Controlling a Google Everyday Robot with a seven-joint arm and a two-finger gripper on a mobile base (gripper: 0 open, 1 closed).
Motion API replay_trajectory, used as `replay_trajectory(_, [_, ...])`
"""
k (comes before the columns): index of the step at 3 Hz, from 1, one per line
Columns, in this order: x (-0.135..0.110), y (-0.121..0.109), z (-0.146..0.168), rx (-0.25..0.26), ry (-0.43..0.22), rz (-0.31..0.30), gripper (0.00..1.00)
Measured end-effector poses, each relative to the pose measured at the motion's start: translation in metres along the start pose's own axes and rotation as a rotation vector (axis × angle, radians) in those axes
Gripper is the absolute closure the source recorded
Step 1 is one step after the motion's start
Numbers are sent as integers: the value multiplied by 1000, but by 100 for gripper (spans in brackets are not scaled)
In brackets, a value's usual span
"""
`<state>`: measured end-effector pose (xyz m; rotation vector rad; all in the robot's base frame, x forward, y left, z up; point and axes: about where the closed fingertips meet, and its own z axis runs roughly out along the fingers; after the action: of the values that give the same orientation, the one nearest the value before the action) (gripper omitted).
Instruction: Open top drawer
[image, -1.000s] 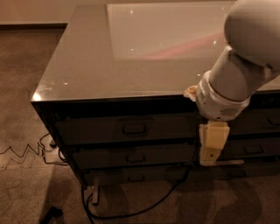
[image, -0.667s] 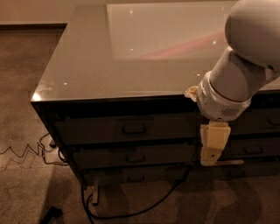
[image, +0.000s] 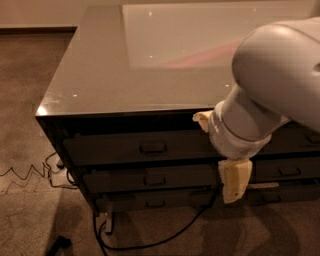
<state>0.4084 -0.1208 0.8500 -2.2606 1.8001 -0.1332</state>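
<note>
The top drawer (image: 115, 148) is a wide dark front just under the cabinet top, with a small loop handle (image: 153, 148) at its centre. Its front sits about flush with the cabinet and none of its inside shows. My gripper (image: 235, 181) is a pale tan piece hanging down from the big white arm (image: 270, 90). It is to the right of the handle and lower, in front of the second drawer (image: 130, 178). It is apart from the handle and holds nothing that I can see. The arm hides the drawer's right end.
The cabinet has a glossy grey top (image: 150, 65) and a third drawer (image: 150, 202) near the floor. Further dark drawers (image: 292, 170) sit in the column to the right. Cables (image: 30, 172) lie on the carpet at the left, and a black cord (image: 150, 245) runs under the cabinet.
The arm has come a little nearer, and the gripper has shifted slightly left and down. The drawers have not moved.
</note>
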Motion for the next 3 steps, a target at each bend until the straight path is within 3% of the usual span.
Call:
replay_trajectory(1, [-18, 2, 13, 10, 14, -99, 0])
replay_trajectory(2, [-48, -19, 32, 21, 45, -154, 0])
replay_trajectory(3, [-49, -20, 32, 23, 46, -156, 0])
